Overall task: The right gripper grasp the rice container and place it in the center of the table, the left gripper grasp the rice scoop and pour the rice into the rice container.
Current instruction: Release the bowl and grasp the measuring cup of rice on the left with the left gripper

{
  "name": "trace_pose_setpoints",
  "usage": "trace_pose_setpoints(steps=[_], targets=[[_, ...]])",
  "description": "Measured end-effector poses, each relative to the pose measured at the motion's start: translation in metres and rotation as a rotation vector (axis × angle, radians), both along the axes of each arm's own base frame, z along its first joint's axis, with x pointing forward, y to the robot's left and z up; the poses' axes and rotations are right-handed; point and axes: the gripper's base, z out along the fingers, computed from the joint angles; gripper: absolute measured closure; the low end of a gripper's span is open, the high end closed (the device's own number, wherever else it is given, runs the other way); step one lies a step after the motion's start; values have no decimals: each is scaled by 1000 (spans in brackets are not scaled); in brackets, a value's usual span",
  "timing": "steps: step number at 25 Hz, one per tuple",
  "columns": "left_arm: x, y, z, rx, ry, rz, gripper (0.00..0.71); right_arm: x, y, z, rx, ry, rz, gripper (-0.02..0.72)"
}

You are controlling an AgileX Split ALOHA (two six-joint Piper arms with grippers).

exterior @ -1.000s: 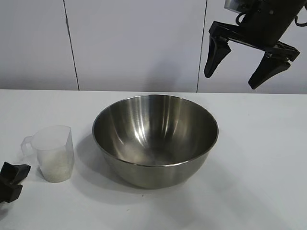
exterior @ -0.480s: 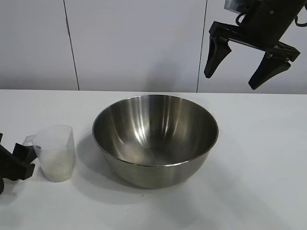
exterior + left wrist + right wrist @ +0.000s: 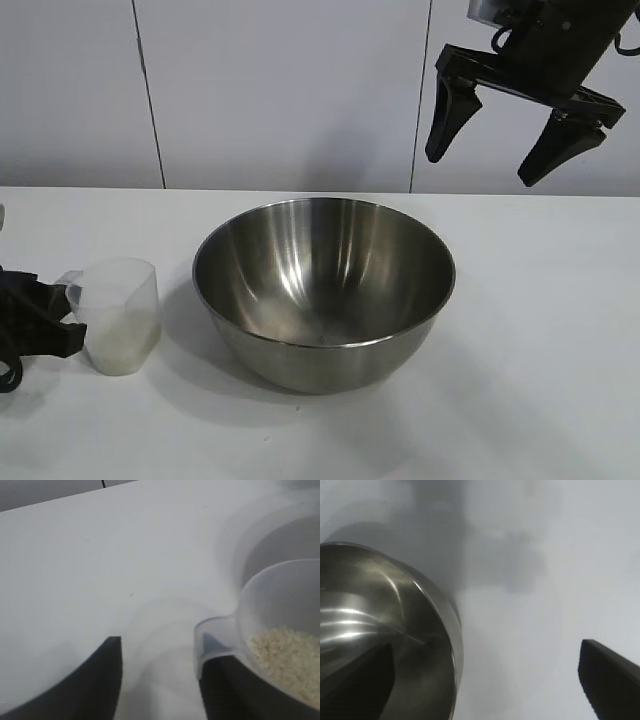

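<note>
Standing on the table (image 3: 540, 330): one bowl (image 3: 323, 290), one scoop (image 3: 120, 315).

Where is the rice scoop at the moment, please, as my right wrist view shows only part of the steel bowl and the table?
Observer: The rice scoop, with rice in it, stands upright on the table, left of the rice container in the exterior view and apart from it.
Operator: Is the left arm near it?
Observer: Yes, the left gripper is at the scoop's handle, at that view's left edge.
Operator: And how does my own arm sit?
Observer: The right gripper hangs high above the table behind the container, jaws open.
</note>
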Motion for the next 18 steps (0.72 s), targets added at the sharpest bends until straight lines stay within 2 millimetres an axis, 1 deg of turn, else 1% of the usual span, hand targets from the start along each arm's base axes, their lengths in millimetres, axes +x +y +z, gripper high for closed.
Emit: trace_pose_setpoints(steps=[2,7,8,10,12,14,18], targets=[[0,-2,0,0,0,-20,492,0,0,0,0,-2,-1,10],[-1,-3,0,0,0,-36,522,1,0,0,0,-7,-2,10],[-1,-3,0,0,0,-37,542,1,0,0,0,-7,-2,10],[-1,-3,0,0,0,-40,618,1,0,0,-2,-7,-1,10],[-1,-3,0,0,0,-41,670,1,0,0,-4,-7,-1,10],[-1,-3,0,-1,0,-41,687,1,-1,0,-7,-8,0,10],[-1,-4,0,-4,1,-43,693,1,-1,0,-8,-8,0,10]])
